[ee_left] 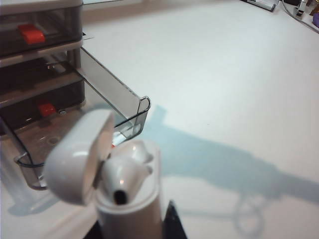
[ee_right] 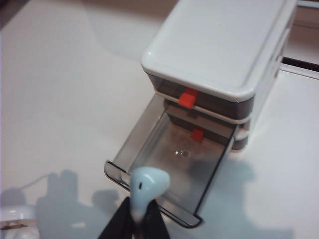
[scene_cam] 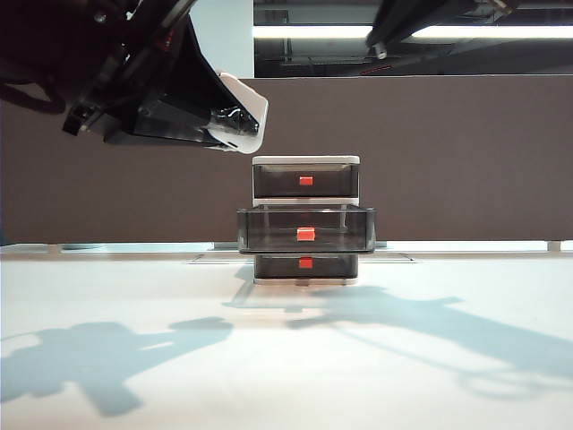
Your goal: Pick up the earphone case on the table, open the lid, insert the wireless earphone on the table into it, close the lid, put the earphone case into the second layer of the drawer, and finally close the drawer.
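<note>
Holding the earphone case (ee_left: 130, 209) up high with its lid open, the left end effector (ee_left: 132, 230) grips it tight. The right end effector (ee_right: 133, 225) pinches a wireless earphone (ee_right: 145, 189) above the pulled-out second layer of the drawer (ee_right: 164, 162) on the white surface (scene_cam: 286, 358).

I see the wide, flat, plain white table (scene_cam: 116, 296). Standing directly on it, toward its far edge at mid-width, is the small three-tier drawer (scene_cam: 305, 220), a white-framed unit with smoky dark translucent trays and red-orange tabs. Its middle tray, the second layer of the drawer (scene_cam: 305, 229), stands pulled out. Arm shadows fall across the tabletop.
</note>
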